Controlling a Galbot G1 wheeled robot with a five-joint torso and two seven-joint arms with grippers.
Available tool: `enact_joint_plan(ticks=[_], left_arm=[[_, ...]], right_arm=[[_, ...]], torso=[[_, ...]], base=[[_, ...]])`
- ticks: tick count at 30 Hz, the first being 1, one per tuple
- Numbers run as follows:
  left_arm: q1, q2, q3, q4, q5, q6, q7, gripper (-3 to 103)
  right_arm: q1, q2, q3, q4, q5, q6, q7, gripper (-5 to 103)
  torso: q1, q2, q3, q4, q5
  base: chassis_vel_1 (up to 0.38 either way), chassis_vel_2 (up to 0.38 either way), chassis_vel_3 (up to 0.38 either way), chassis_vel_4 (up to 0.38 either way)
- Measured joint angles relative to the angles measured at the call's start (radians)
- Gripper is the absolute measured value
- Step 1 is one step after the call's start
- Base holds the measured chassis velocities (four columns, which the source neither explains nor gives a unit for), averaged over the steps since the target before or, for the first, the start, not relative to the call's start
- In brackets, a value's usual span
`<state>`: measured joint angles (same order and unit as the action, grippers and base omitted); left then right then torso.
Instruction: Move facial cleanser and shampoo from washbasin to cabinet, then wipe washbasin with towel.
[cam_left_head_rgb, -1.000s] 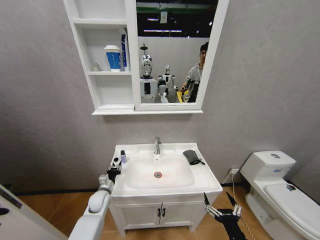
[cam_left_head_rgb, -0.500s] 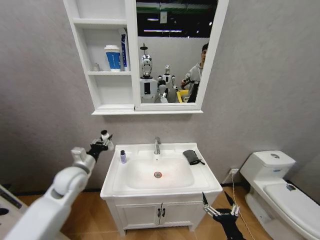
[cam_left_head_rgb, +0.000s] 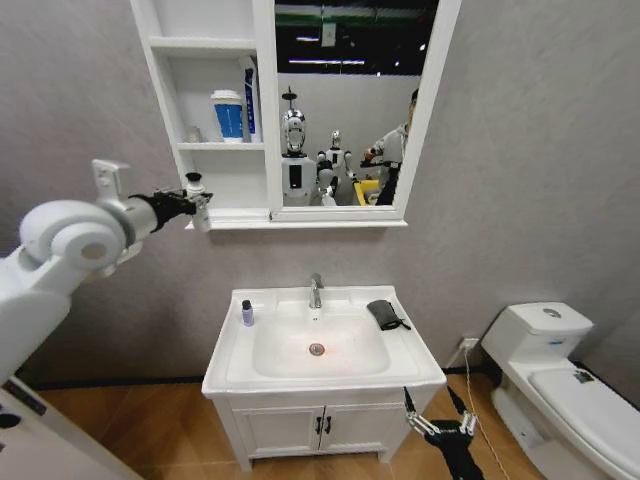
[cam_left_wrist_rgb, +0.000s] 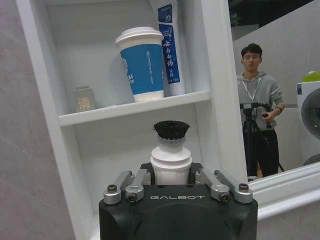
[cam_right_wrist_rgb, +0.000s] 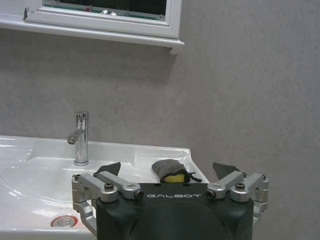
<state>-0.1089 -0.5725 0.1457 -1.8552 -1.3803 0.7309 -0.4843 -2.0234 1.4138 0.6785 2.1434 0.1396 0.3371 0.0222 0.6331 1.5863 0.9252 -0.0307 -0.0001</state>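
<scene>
**Left arm lifts white bottle to cabinet shelf height**

Since one second ago the left arm has gone from the washbasin's left rim up to the level of the cabinet's lowest open shelf, carrying a small white bottle with a black brush top; the dark-capped small bottle on the basin's left rim has stayed put.

Left gripper (cam_left_head_rgb: 196, 203): pressed in on the small white bottle with black brush top (cam_left_wrist_rgb: 171, 150). Wrist view shows the bottle upright between the jaws, neck and brush top rising above them, body hidden below. Judgement: the upright hold keeps it ready to stand on a shelf without tipping.

White wall-hung cabinet with open shelves and mirror panel (cam_left_head_rgb: 262, 110): gripper sits just in front of its lowest open shelf, outside the shelf opening, bottle not yet over any shelf. Middle shelf already holds a blue-and-white paper cup (cam_left_wrist_rgb: 143, 62), a blue-and-white tube (cam_left_wrist_rgb: 169, 45) and a small grey jar (cam_left_wrist_rgb: 83, 99).

White rectangular ceramic washbasin with oval bowl (cam_left_head_rgb: 322, 372): small dark-capped bottle (cam_left_head_rgb: 247, 313) stands on the left rim; small dark grey folded towel (cam_left_head_rgb: 383, 314) lies on the right rim beside the chrome tap (cam_left_head_rgb: 315, 291).

Right gripper (cam_left_head_rgb: 437, 420): low in front of the vanity, jaws spread, holding nothing, idle.
</scene>
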Motion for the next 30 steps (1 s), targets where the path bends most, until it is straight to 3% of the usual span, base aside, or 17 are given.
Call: enact_joint_plan(ticks=[1,3,4,7,8,11,13,14,21,30], left_arm=[[0.0,0.0,0.0,0.0,0.0,0.0,0.0,34],[-0.124,-0.104,0.124,0.154,0.017,0.011,-0.037,34],[-0.124,-0.104,0.124,0.154,0.017,0.011,-0.037,34],[-0.189,-0.209,0.187,0.294,0.053,0.011,-0.075,34],[-0.198,-0.246,0.194,0.333,0.064,0.011,-0.089,34],[-0.201,-0.27,0.196,0.359,0.071,0.011,-0.097,34],[-0.199,-0.399,0.189,0.54,0.158,0.006,-0.125,34],[-0.196,-0.425,0.179,0.58,0.181,-0.001,-0.131,34],[-0.17,-0.497,0.116,0.711,0.275,-0.028,-0.167,34],[-0.145,-0.516,0.075,0.748,0.319,-0.057,-0.158,32]], right_arm=[[0.0,0.0,0.0,0.0,0.0,0.0,0.0,100],[0.003,-0.003,0.009,-0.016,0.017,0.01,-0.003,100],[0.003,-0.003,0.009,-0.016,0.017,0.01,-0.003,100],[0.008,-0.007,0.019,-0.036,0.035,0.021,-0.004,100],[0.008,-0.009,0.022,-0.044,0.042,0.027,-0.005,100],[0.008,-0.011,0.025,-0.051,0.048,0.03,-0.005,100],[0.011,-0.019,0.038,-0.082,0.068,0.039,-0.005,100],[0.014,-0.02,0.04,-0.084,0.07,0.039,-0.005,100],[0.021,-0.02,0.052,-0.083,0.076,0.03,-0.004,100],[0.008,-0.017,0.071,-0.086,0.083,0.033,-0.004,100]], torso=[[0.0,0.0,0.0,0.0,0.0],[0.0,0.0,0.0,0.0002,-0.0007],[0.0,0.0,0.0,0.0002,-0.0007],[0.0,0.0,0.0,0.0002,-0.0004],[0.0,0.0,0.0,0.0002,-0.0005],[0.0,0.0,0.0,0.0,-0.0003],[0.0,0.0,0.0,0.0001,-0.0005],[0.0,0.0,0.0,0.0002,-0.0006],[0.0,0.0,0.0,0.0002,-0.0007],[0.0,0.0,0.0,0.0002,-0.0003]], base=[[0.0,0.0,0.0,0.0],[0.0,0.0,0.0,0.0],[0.0,0.0,0.0,0.0],[0.0,0.0,0.0,0.0],[0.0,0.0,0.0,0.0],[0.0,0.0,0.0,0.0],[0.0,0.0,0.0,0.0],[0.0,0.0,0.0,0.0],[0.0,0.0,0.0,0.0],[0.0,0.0,0.0,0.0]])
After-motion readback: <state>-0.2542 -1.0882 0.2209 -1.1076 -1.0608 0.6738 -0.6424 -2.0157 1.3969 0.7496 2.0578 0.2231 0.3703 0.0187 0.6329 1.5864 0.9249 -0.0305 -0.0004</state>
